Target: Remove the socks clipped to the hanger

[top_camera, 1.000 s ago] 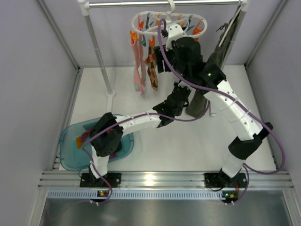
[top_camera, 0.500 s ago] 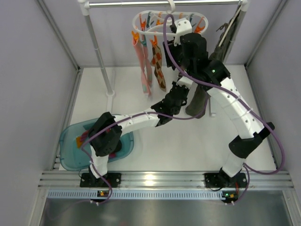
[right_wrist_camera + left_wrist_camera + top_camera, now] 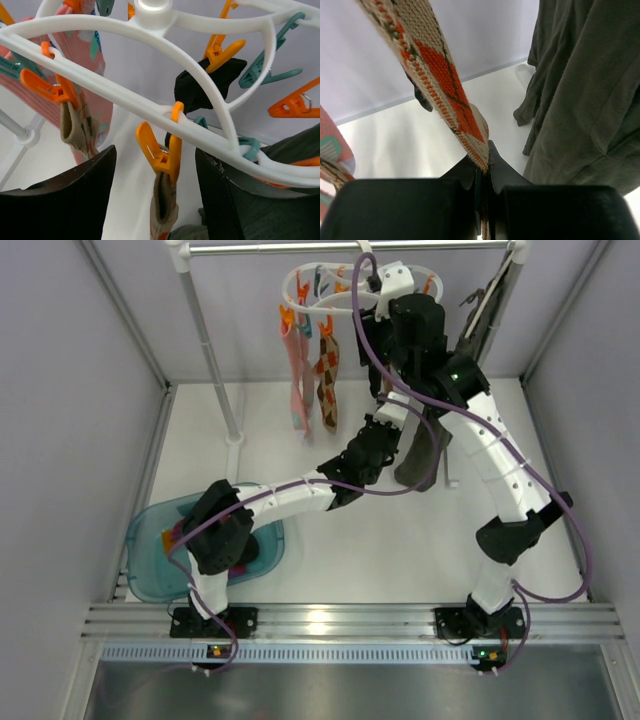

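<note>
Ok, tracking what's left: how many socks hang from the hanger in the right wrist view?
5: two pink socks upper left, patterned sock just below them, second patterned sock bottom centre, black sock right of centre. More may be hidden.

At twelve o'clock the hanger (image 3: pixel 120 92) hangs from the rail (image 3: pixel 340 248), with the socks (image 3: pixel 327 380) dangling beneath it. The garment (image 3: pixel 418 455) hangs at one o'clock, right of them. The left pincer (image 3: pixel 483 162) sits under the hanger, at one sock's foot. The tub (image 3: pixel 150 560) lies on the tabletop (image 3: pixel 400 540) at eight o'clock.
</note>
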`<state>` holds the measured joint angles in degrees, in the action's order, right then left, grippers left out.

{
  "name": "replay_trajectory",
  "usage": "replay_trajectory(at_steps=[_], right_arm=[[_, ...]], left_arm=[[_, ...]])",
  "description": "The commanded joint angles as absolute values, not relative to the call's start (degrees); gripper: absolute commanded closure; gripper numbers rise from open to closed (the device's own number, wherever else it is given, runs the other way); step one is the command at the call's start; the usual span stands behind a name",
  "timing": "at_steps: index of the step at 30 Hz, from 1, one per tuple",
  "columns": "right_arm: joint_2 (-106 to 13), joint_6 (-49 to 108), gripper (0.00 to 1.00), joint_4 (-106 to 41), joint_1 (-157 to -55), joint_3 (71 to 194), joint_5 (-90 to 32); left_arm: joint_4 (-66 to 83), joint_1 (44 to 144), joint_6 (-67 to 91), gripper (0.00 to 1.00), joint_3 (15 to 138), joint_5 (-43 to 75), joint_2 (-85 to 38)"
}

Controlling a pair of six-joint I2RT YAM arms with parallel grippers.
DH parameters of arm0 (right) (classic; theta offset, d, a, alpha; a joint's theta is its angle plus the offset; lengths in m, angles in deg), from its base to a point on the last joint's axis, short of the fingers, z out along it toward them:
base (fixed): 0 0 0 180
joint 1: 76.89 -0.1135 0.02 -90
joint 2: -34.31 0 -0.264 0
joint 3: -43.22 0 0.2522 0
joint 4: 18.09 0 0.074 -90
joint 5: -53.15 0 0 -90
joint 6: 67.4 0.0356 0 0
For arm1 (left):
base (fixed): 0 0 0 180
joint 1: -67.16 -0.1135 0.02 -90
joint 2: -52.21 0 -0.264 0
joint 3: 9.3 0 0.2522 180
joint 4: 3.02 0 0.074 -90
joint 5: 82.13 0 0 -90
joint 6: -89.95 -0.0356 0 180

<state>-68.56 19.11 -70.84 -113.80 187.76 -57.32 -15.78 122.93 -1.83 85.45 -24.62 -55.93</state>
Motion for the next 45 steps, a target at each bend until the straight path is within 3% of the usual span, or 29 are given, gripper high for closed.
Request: replay_trajectory(at_steps=[1,7,15,16,17,18,20,24,28,36,39,40,41,45], right_arm=[[-70.36,18.21,0.38,-69.30,-113.46,190.57,-55.13],[-71.24,16.27,0.39,-65.70,-113.54,189.61,-59.69],[-71.15,15.22,0.50,-61.83,-113.72,188.38,-62.86],[-71.07,15.22,0.54,-61.65,-113.81,188.38,-62.86],[-71.07,15.22,0.73,-61.21,-113.81,188.38,-62.69],[-70.98,15.30,0.85,-61.12,-113.81,188.38,-62.69],[-71.07,15.48,0.96,-61.03,-113.72,188.29,-62.08],[-70.81,15.92,0.94,-61.38,-113.72,187.68,-60.76],[-68.88,17.49,0.91,-59.89,-113.46,183.82,-56.73],[-65.79,21.19,0.78,-58.49,-111.35,179.85,-39.41],[-65.01,21.89,0.68,-57.43,-110.91,178.01,-33.70],[-64.83,22.33,0.51,-57.17,-110.65,176.96,-32.47],[-64.30,22.25,0.45,-56.64,-110.38,176.34,-30.45],[-61.58,24.79,0.35,-54.36,-110.12,172.30,-25.96]], left_arm=[[-15.89,123.32,-0.84,1.00,84.88,-22.63,-52.91],[-15.89,123.41,-1.10,1.00,84.44,-22.10,-51.76],[-15.89,123.59,-0.93,1.00,83.91,-21.84,-51.41],[-15.89,123.50,-0.93,1.00,83.57,-21.93,-51.50],[-15.89,123.58,-0.49,1.00,83.39,-21.93,-51.50],[-15.89,123.50,-0.31,1.00,83.04,-21.93,-51.41],[-15.89,123.50,-0.31,1.00,81.90,-22.10,-51.06],[-15.80,123.50,3.02,1.00,78.30,-24.03,-48.96],[-10.72,123.50,8.64,1.00,70.75,-27.72,-39.24],[32.81,123.32,30.42,1.00,67.31,-48.89,-21.98],[41.73,121.75,39.22,1.00,60.04,-48.31,-14.17],[42.98,119.48,40.72,1.00,58.09,-46.99,-9.62],[43.78,117.98,42.47,1.00,56.07,-44.80,-7.49],[46.42,108.49,43.46,0.96,46.85,-38.64,0.96]])
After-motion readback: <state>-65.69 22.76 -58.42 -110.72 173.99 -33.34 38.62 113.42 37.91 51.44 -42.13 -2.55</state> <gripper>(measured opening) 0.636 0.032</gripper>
